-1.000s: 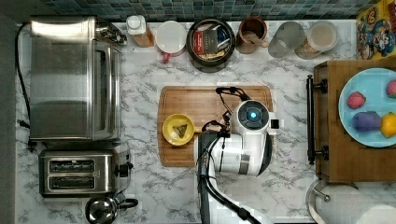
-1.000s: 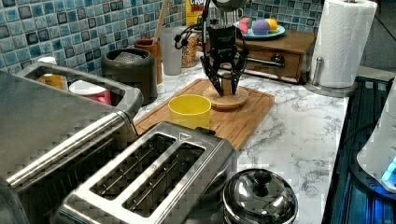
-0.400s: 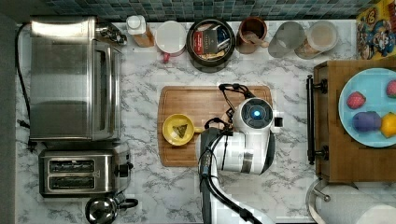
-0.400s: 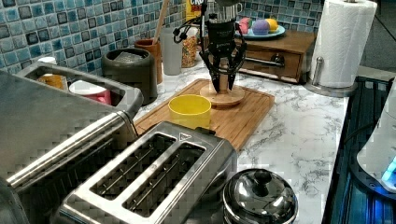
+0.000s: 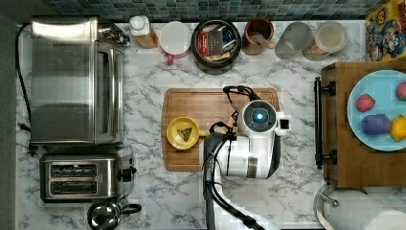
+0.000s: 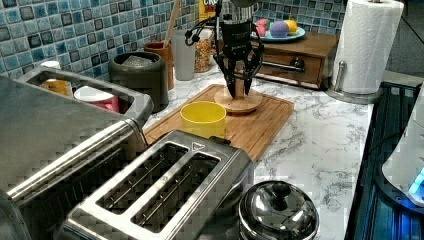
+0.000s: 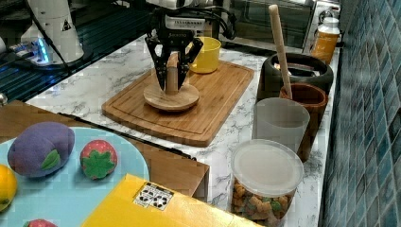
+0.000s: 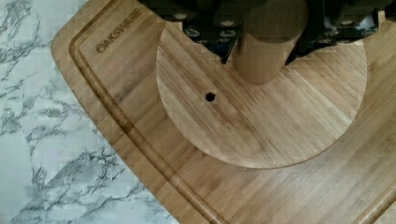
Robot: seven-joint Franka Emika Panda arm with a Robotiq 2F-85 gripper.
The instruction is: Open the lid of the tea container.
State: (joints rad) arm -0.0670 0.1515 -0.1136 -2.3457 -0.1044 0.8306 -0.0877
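Over the cutting board (image 5: 206, 103) mid-frame, the gripper (image 7: 172, 71) points straight down, fingers (image 7: 160, 66) closed on the wooden lid (image 7: 171, 97) knob. Tea container (image 5: 216, 40) stands upright, open-topped, top centre of the desk (image 5: 143, 72).

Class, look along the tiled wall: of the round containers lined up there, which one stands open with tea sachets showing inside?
The black-walled tea container, between the white mug and the brown utensil jar.

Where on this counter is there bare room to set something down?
Bare marble lies between the cutting board and the wooden drawer unit, and between the board and the toaster oven. The back row along the tiles is crowded: mug, tea container, jars.
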